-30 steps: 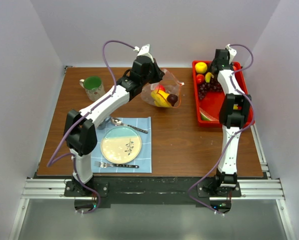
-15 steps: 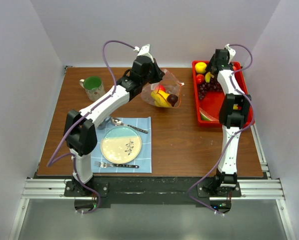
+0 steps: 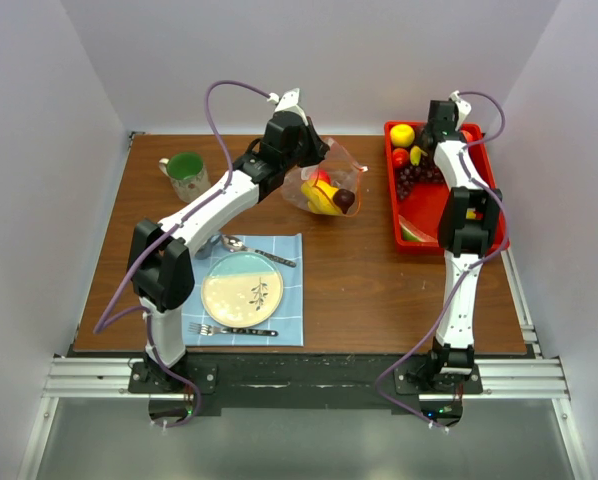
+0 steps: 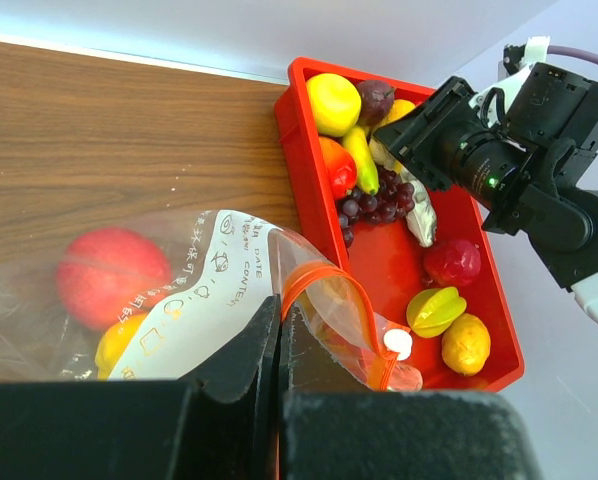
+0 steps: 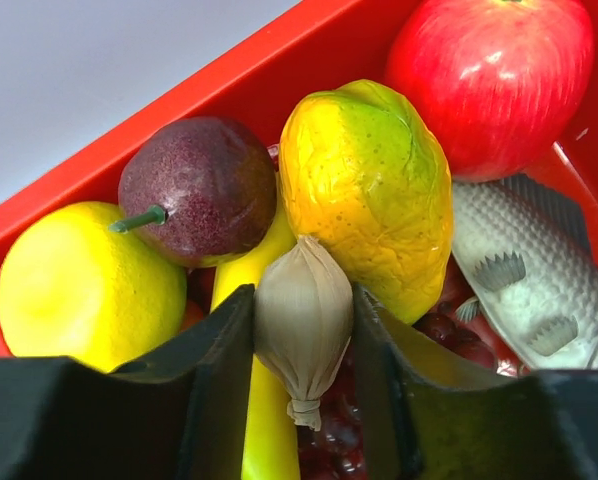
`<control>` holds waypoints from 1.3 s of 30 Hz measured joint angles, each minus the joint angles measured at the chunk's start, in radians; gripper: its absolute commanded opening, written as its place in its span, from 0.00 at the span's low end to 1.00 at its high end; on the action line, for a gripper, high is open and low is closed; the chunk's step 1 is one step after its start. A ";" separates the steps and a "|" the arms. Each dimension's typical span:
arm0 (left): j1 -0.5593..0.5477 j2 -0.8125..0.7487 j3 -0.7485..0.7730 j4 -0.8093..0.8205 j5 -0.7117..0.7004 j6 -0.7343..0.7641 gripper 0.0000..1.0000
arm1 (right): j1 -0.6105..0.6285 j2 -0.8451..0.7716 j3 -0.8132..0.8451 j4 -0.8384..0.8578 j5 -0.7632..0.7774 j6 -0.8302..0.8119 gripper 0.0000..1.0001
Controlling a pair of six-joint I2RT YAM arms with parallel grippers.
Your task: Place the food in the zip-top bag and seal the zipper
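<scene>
The clear zip-top bag (image 3: 324,186) lies at the table's back middle, holding a red fruit (image 4: 114,275) and yellow pieces. My left gripper (image 4: 279,305) is shut on the bag's mouth edge, right by the orange-red zipper (image 4: 324,272). My right gripper (image 5: 304,340) hangs over the back of the red tray (image 3: 434,205), shut on a beige garlic bulb (image 5: 304,315). Below it lie a yellow-green mango (image 5: 369,190), a purple fruit (image 5: 194,185), a lemon (image 5: 84,290), a red apple (image 5: 489,80), a banana (image 5: 269,440) and dark grapes (image 4: 364,205).
A grey toy fish (image 5: 529,280) also lies in the tray. A green mug (image 3: 186,172) stands at the back left. A plate (image 3: 242,289) sits on a blue cloth (image 3: 284,300) with a spoon (image 3: 254,250) and a fork (image 3: 229,329) near the left arm.
The right wrist has shifted very slightly over the tray. The left arm and the bag have not moved.
</scene>
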 measured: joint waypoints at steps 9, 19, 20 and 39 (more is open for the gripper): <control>0.000 0.000 0.000 -0.001 -0.002 0.000 0.00 | -0.001 -0.031 -0.056 0.011 0.001 0.011 0.32; 0.000 0.000 0.000 -0.006 -0.008 0.000 0.00 | -0.002 -0.283 -0.201 -0.028 0.004 0.053 0.30; 0.000 0.001 0.000 -0.007 -0.008 0.000 0.00 | -0.002 -0.321 -0.227 -0.016 0.003 0.061 0.30; 0.011 0.001 0.000 -0.050 -0.015 -0.001 0.00 | 0.375 -1.064 -0.802 -0.015 -0.154 0.151 0.32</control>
